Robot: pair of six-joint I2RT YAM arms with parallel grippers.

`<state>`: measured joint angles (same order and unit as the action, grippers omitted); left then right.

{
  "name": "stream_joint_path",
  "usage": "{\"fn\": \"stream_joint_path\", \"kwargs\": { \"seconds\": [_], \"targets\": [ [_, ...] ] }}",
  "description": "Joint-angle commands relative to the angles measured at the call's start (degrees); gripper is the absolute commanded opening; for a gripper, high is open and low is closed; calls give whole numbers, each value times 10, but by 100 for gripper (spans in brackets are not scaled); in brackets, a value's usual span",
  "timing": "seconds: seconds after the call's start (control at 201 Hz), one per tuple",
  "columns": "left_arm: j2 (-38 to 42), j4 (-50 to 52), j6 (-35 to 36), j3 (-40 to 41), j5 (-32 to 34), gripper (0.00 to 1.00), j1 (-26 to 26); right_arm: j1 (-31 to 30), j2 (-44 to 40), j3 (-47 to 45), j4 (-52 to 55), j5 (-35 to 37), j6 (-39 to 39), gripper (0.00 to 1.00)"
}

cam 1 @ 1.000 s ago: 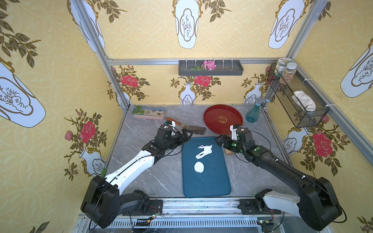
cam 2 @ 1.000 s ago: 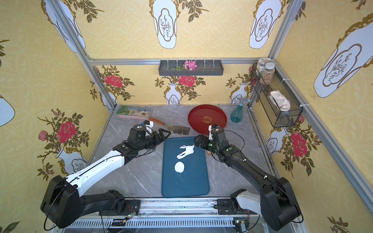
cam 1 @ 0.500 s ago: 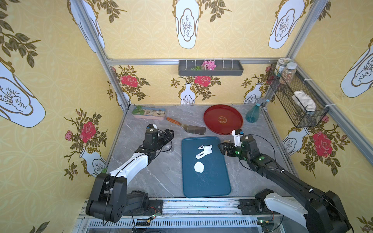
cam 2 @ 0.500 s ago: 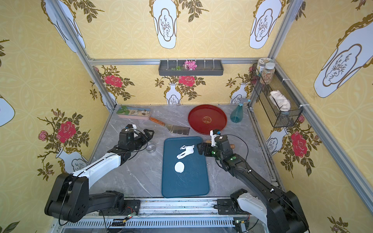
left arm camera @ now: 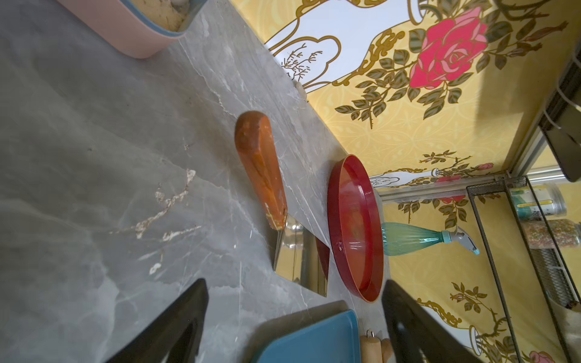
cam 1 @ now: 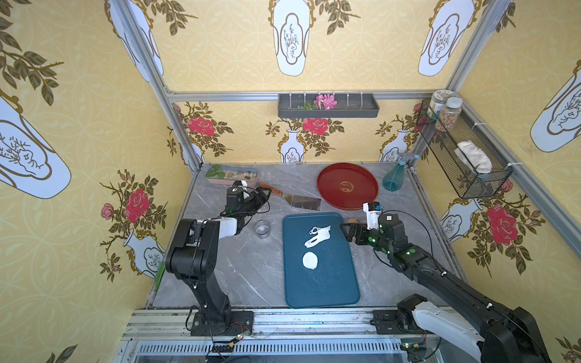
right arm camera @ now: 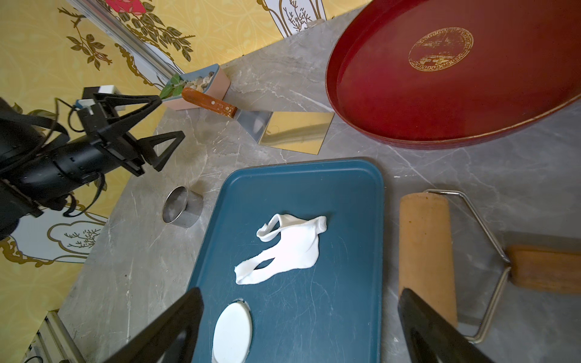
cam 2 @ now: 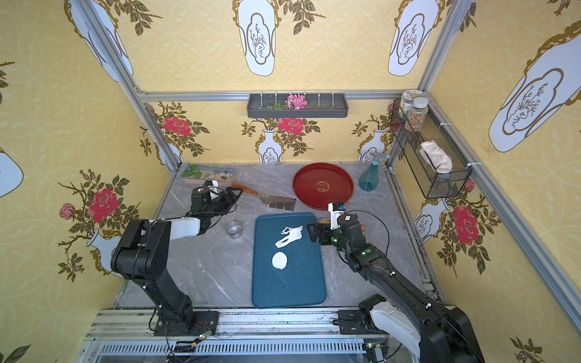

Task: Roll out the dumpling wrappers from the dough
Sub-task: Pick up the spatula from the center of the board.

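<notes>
**White disc on the blue tray, right arm the nearer**

White dough shows in two pieces on the blue tray (cam 1: 330,289). One is the dumpling wrapper (cam 1: 310,261), a flat round disc near the tray's middle. The other is a ragged scrap (cam 1: 318,236) further towards the back wall, close to the disc but not touching it.

The right gripper (cam 1: 345,232) hangs at the tray's right edge beside the scrap, its fingers spread wide with nothing between them. From those fingers the wrapper lies inward over the tray and closer to the robot's base. Being round, it has no long axis to line up with.

The left gripper (cam 1: 266,195) is well apart from the disc, over bare table (cam 1: 245,267) beyond the tray's far left corner. It too is spread and empty. Its fingers point at the wooden handle of the scraper (left arm camera: 261,169), whose long axis runs from that handle to the steel blade by the red tray (cam 1: 333,176).

The right arm is therefore the nearer to the wrapper and the left the nearer to the scraper, so taking up the handle looks the likelier next move.

Count:
- one wrapper
- one scrap
- one steel ring cup (cam 1: 262,228)
- one scraper
- one rolling pin (right arm camera: 424,257)
- one blue tray
- one red tray
- one spray bottle (cam 1: 394,177)
</notes>
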<state>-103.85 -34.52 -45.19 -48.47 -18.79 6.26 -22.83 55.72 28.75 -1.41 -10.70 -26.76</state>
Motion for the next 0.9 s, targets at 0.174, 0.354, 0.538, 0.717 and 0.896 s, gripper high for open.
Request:
{"fn": "stream_joint_path", "kwargs": {
  "seconds": [0.174, 0.354, 0.538, 0.717, 0.896],
  "targets": [
    [-101, -41, 5, -66, -23, 77, -1, 2, -1, 1, -20, -7, 2, 97],
    [-143, -44, 5, -94, -24, 67, 2, 2, 5, 2, -22, -15, 0, 97],
    [-176, -44, 15, -126, -16, 58, 14, 2, 11, 3, -23, -20, -1, 97],
    [-202, -48, 13, -152, -14, 48, 20, 3, 17, 2, -29, -25, -7, 97],
    [-206, -59, 12, -156, -12, 36, 21, 3, 18, -4, -43, -25, -14, 97]
  ]
}}
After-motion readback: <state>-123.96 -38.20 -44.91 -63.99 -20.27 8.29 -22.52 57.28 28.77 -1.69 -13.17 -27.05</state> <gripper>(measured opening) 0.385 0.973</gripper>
